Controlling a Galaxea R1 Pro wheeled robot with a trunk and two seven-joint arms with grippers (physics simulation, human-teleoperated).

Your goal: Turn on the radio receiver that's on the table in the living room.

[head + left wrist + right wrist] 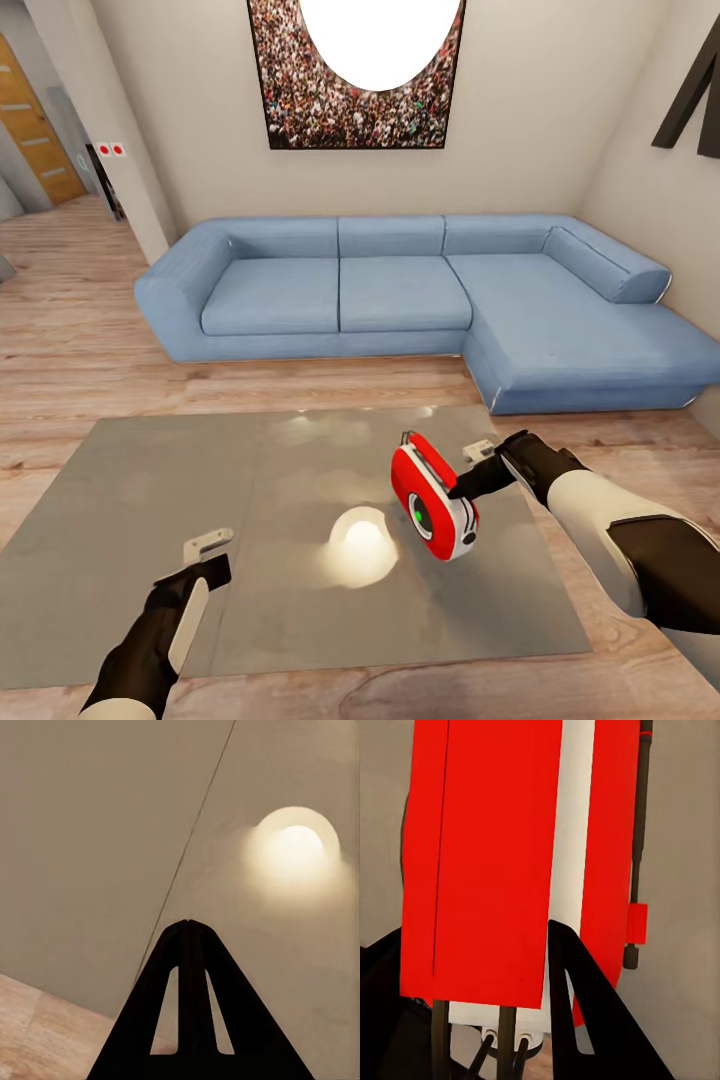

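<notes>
Fingers [466, 492] touch radio receiver [433, 497] above table [150, 480].

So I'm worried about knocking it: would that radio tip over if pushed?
Probably. The radio receiver is narrow and already leans in the gripper above the glossy table, so it may topple or slide. The right gripper presses its side; the rigid shell shouldn't flex.
</notes>
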